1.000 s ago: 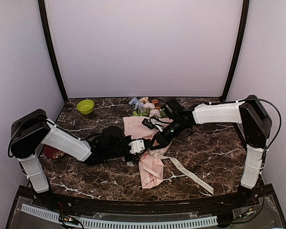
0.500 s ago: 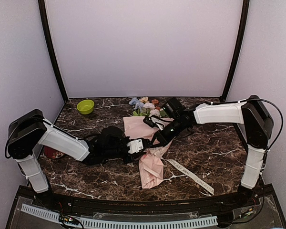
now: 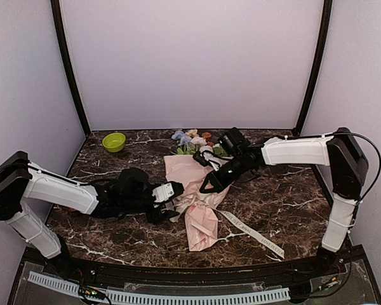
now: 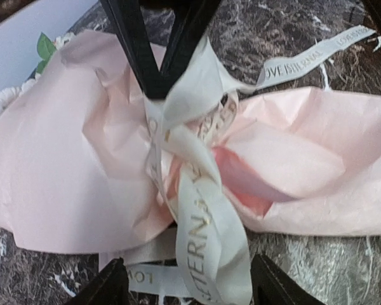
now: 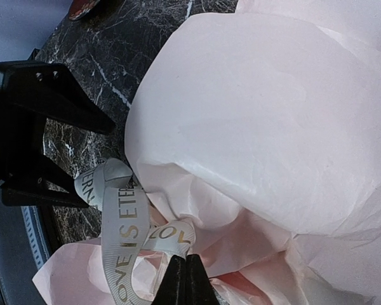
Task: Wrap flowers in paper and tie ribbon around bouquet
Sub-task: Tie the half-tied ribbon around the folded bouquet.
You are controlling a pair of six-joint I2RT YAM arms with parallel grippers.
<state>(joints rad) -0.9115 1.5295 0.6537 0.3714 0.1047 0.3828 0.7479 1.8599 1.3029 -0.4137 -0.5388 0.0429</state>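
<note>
From above, the bouquet [image 3: 197,213] lies in the middle of the table [image 3: 286,197], with its flowers [image 3: 192,141] close to the back edge and its narrow end pointing at the near edge. The left gripper [image 3: 167,192] reaches in low from the left and the right gripper [image 3: 205,189] from the right. Both are at the pinched waist of the wrap, but their jaws are too small in that view to read. The left wrist view settles it. Its own two fingers [image 4: 108,286] stand wide apart at the bottom of the picture, released, with the knotted ribbon [image 4: 200,219] lying between them unsqueezed. The other arm's black fingers come down from the top, clenched together on a strand of that ribbon just above the knot. The right wrist view shows the same pinch from behind its closed tips, with a printed loop curling to the left of them and the pink paper [image 5: 273,121] bulging over most of the frame. The top view and the left wrist view both show the ribbon's free tail, which runs flat over the marble to the right and ends near the front rim. A green bowl [image 3: 114,142] sits in the far left corner, well apart. Bare marble lies open to the right of the bouquet and along the front on the left.
</note>
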